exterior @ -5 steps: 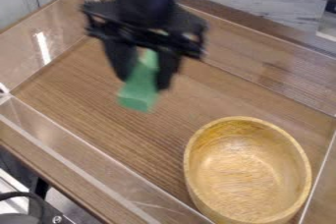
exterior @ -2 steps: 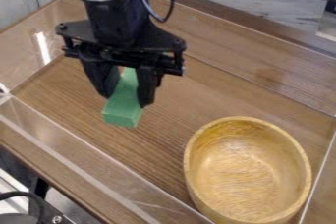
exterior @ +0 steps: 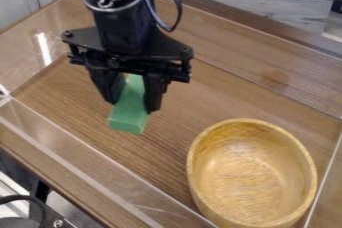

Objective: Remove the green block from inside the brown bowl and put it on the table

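One green rectangular block (exterior: 130, 106) gripped in your partly open black gripper (exterior: 123, 92), which has basically stopped swinging now, left of the round tan wooden bowl (exterior: 251, 173) (nice), so moving over the bowl looks next.

Bare tabletop (exterior: 201, 112) lies between the green block (exterior: 130, 108) and the brown bowl (exterior: 251, 175); a hand could pass there. The wood beyond the bowl is open too. Obstacles: the bowl's thick rim (it takes up the near corner), the clear plastic wall (exterior: 100, 177) along the near-left edge, and the dark gripper overhead.
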{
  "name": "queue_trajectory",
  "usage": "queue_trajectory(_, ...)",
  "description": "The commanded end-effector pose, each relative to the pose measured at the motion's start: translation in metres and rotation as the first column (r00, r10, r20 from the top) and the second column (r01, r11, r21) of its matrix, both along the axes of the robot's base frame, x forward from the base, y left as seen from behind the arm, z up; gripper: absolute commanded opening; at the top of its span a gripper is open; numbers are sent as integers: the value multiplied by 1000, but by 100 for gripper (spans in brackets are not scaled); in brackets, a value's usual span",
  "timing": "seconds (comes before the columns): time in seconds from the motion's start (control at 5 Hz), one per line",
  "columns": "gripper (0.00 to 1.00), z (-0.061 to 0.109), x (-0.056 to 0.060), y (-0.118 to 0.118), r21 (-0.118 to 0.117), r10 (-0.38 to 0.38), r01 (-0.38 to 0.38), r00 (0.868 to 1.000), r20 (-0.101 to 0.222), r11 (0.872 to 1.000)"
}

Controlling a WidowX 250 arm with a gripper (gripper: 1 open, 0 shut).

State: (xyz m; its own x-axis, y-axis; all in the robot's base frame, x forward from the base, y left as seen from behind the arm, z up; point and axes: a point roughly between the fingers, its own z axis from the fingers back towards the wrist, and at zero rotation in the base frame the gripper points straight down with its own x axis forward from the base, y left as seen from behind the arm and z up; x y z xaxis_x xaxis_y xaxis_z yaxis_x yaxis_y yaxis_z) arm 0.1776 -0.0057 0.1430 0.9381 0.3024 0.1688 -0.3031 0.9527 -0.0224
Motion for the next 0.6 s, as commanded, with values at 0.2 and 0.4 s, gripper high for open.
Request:
queue_trajectory(0.2, 0, -8, 18, 3, 15, -6, 5, 999, 51, 1000)
queue_trajectory(0.4, 0, -28, 24, 0, 28, -30, 28, 997, 75, 999)
